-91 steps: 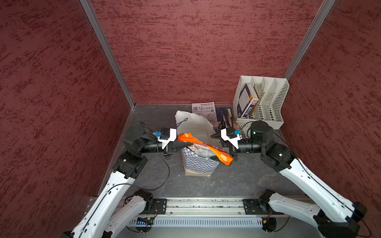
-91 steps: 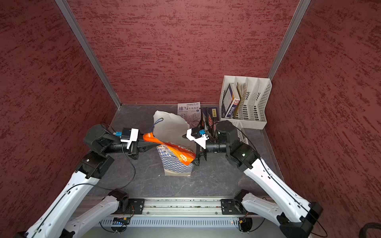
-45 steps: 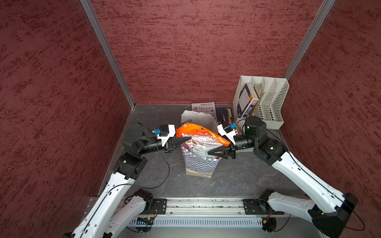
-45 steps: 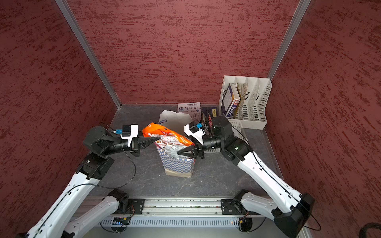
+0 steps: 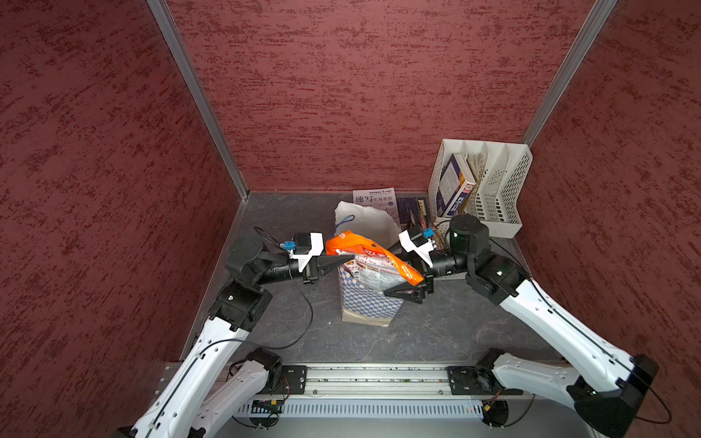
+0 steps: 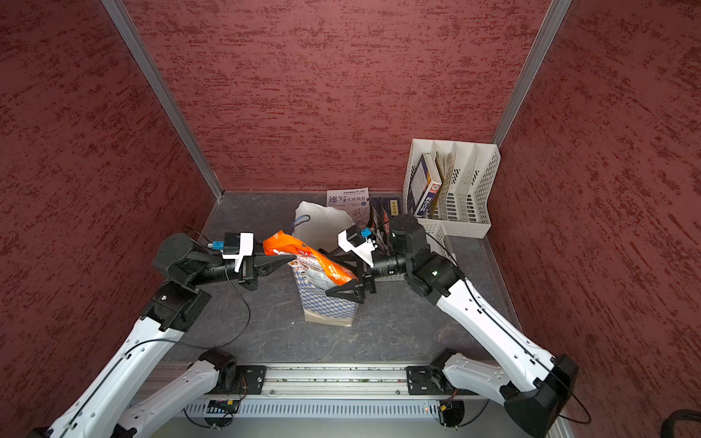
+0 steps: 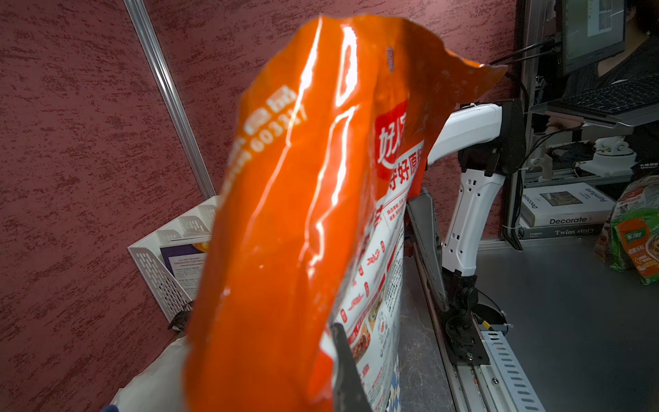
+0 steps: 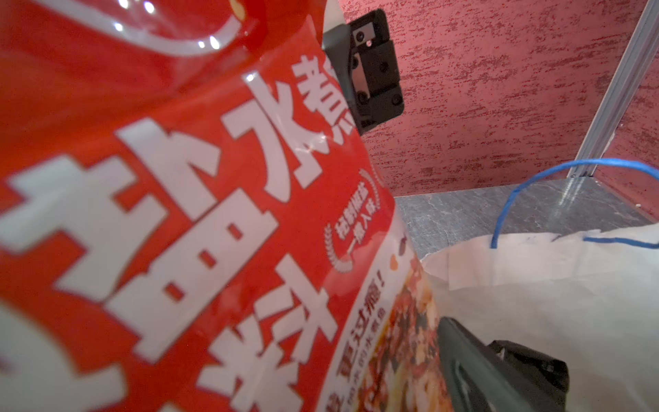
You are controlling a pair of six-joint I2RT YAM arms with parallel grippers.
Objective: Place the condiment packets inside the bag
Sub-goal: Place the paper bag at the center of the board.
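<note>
a: spotting the left gripper (image 5: 347, 259) clamped shut by the left rim of the bag (image 5: 366, 307). pinching what?
b: the left end of the orange condiment packet (image 5: 373, 258).
a: and the right gripper (image 6: 326, 272)?
b: spread wide, fingers either side of the packet's right end.
a: packet's whereabouts?
b: lying tilted across the bag's open mouth, mid-desk (image 5: 436, 330).

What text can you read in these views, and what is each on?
"速写 实用教程": white booklet by the back wall.
"水煮": orange condiment packet; finer print blurred.
"Decorate": white book outside the cell.
"Twins story": dark book beneath it.
"家樂": green packet beside them.
Books in the file rack: too small.
</note>
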